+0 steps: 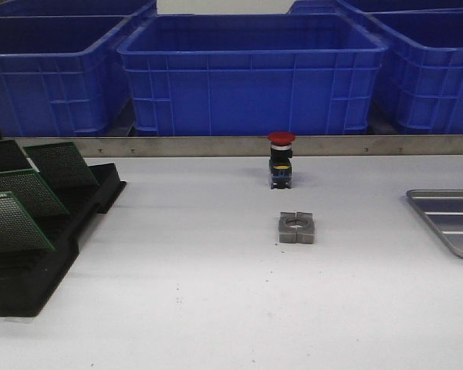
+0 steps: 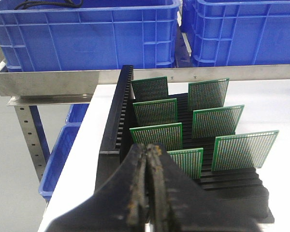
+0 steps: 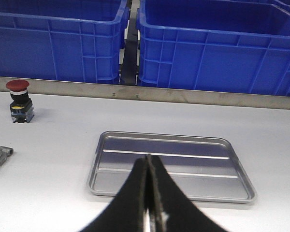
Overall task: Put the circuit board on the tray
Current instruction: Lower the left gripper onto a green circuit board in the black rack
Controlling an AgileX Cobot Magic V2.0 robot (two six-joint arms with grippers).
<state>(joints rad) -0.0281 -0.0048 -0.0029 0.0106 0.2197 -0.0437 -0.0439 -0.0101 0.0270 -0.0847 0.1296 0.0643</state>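
A: Where's the board?

B: I see green circuit boards (image 2: 157, 110) standing upright in the black slotted rack (image 1: 58, 254), far left of the table (image 1: 201, 308). None lifted. Tray (image 3: 171, 166) sits flat on the right side, only its corner in my front view (image 1: 451, 220).

A: Grippers?

B: Left gripper (image 2: 147, 181) has its fingers pressed together, nothing in them, above the near end of the rack. Right gripper (image 3: 149, 193) likewise closed up and empty, over the tray's near rim.

A: Anything else?

B: Red-capped pushbutton (image 1: 281, 160) mid-table, metal block with a hole (image 1: 296, 227) just in front of it. Blue crates (image 1: 251, 73) behind the steel rail
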